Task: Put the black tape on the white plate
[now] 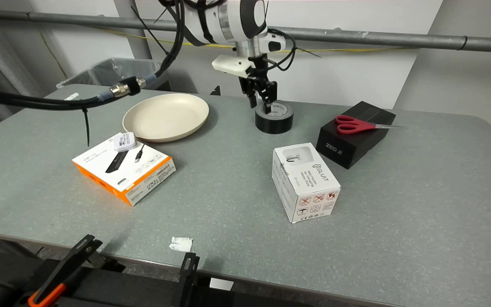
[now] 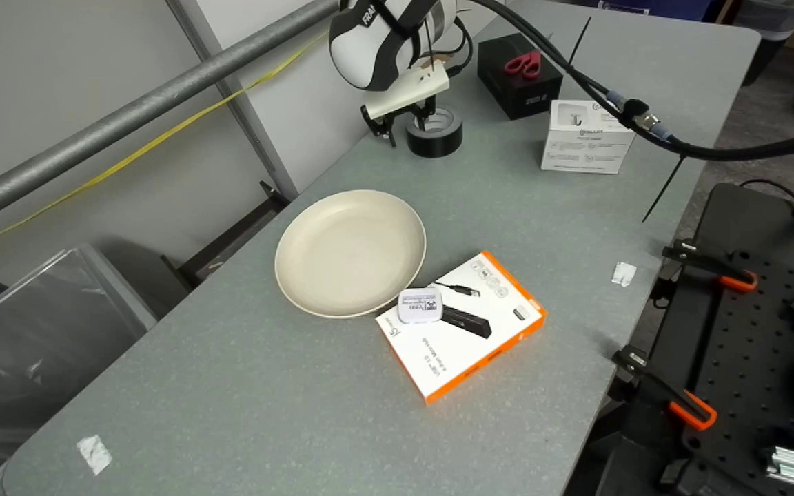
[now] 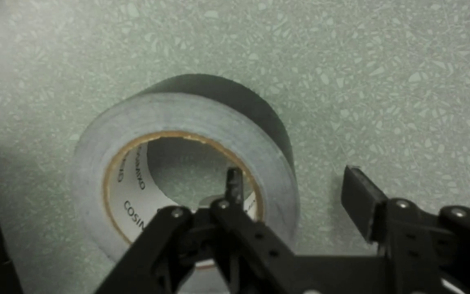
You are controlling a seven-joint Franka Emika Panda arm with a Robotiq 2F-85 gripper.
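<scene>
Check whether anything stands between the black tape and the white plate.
Apart from the open jaws, both exterior views show nothing standing between the black tape and the white plate. The white-and-orange box sits by the plate, off that line.

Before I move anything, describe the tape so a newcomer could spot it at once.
On the grey table, find the wide cream plate. In both exterior views, the tape lies flat between that plate and the black box, by the hand. Unlike the plate and the box, it is a black-sided ring with an open hole through its middle.
</scene>
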